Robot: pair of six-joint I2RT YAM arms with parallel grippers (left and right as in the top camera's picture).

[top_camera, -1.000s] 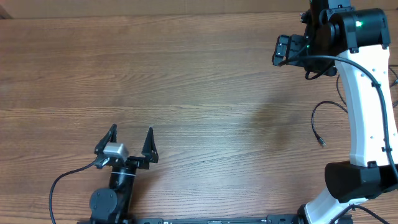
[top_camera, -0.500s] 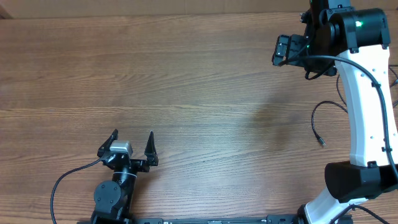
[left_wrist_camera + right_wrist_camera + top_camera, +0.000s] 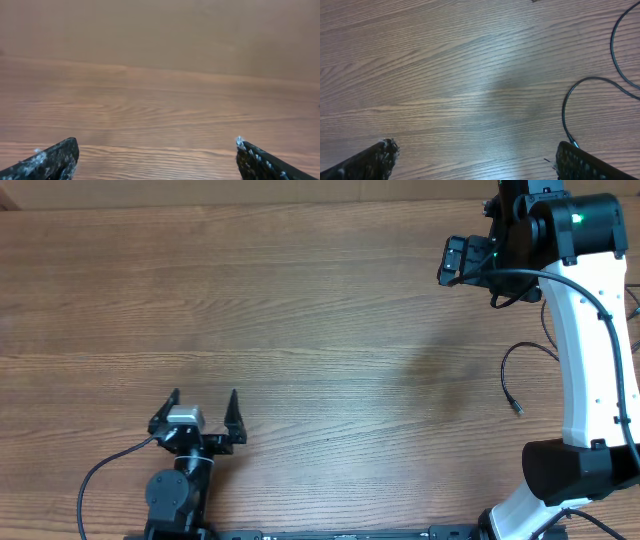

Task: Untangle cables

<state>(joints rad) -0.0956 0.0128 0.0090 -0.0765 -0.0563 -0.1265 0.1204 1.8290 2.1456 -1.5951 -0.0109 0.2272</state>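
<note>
A thin black cable lies on the wood table at the right, beside my white right arm, curving down to a small plug end. In the right wrist view that cable runs down to my right finger, and a second cord curves at the right edge. My right gripper is raised at the far right and is open and empty. My left gripper is open and empty near the front left, far from the cables. The left wrist view shows only bare wood between its fingers.
The wooden table fills the view. My white right arm stands along the right side and hides part of the cables. More dark cords show at the right edge. A thick black robot wire loops by the left arm's base.
My left gripper has shifted a little to the left and toward the front edge, still open. The right arm and the cables have not moved.
</note>
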